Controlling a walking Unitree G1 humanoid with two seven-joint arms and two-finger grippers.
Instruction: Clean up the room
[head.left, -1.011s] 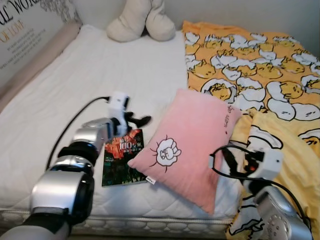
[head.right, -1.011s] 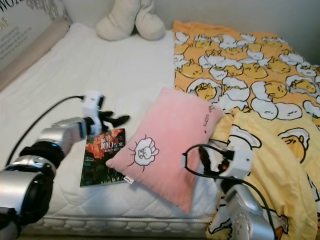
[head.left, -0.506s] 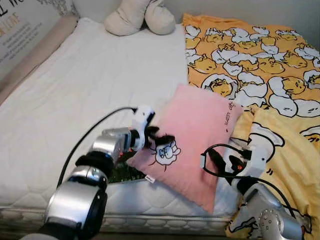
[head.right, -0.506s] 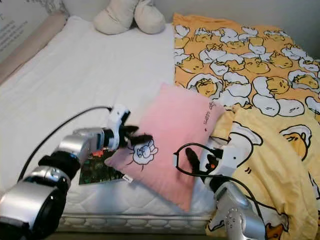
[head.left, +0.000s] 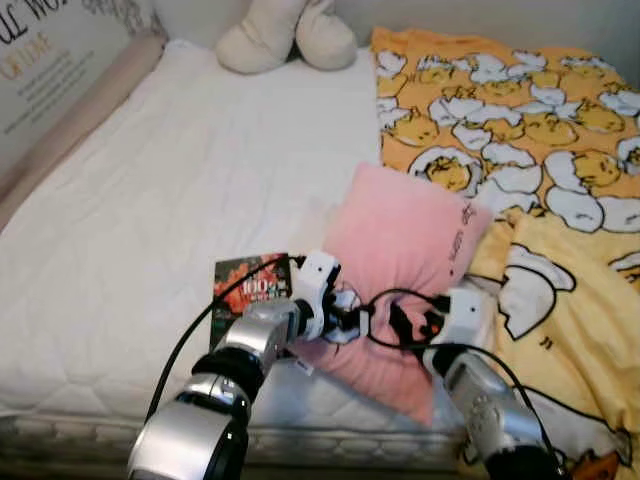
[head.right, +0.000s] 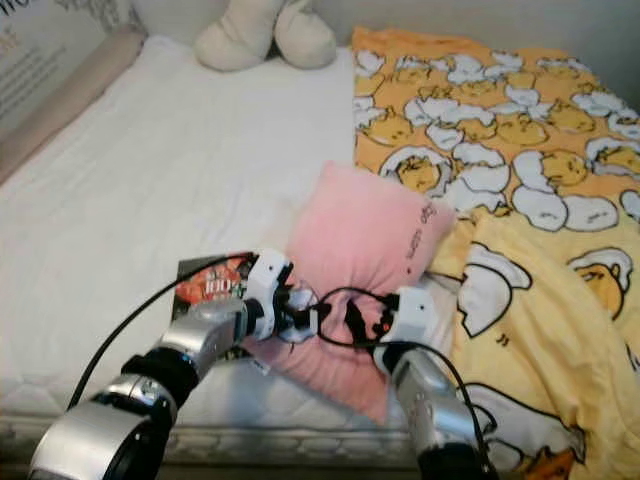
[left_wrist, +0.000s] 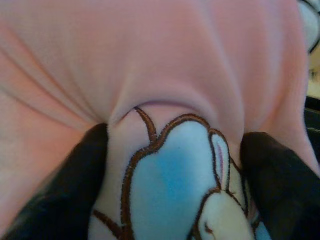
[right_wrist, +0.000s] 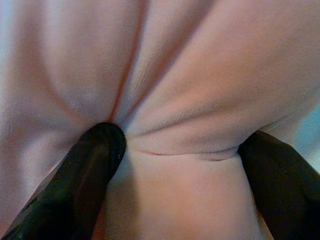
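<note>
Near the front edge of the bed (head.left: 150, 200) I find the pink pillow (head.left: 405, 240) partly covering a book (head.left: 240, 290), my left gripper (head.left: 345, 318) and right gripper (head.left: 400, 322) each with jaws clenched on its fabric from opposite sides.

White mattress (head.left: 180, 190) lying open toward 11 o'clock; book (head.left: 243, 295) crowding pink pillow (head.left: 400, 240) at 9, yellow blanket (head.left: 560, 270) at 3.
</note>
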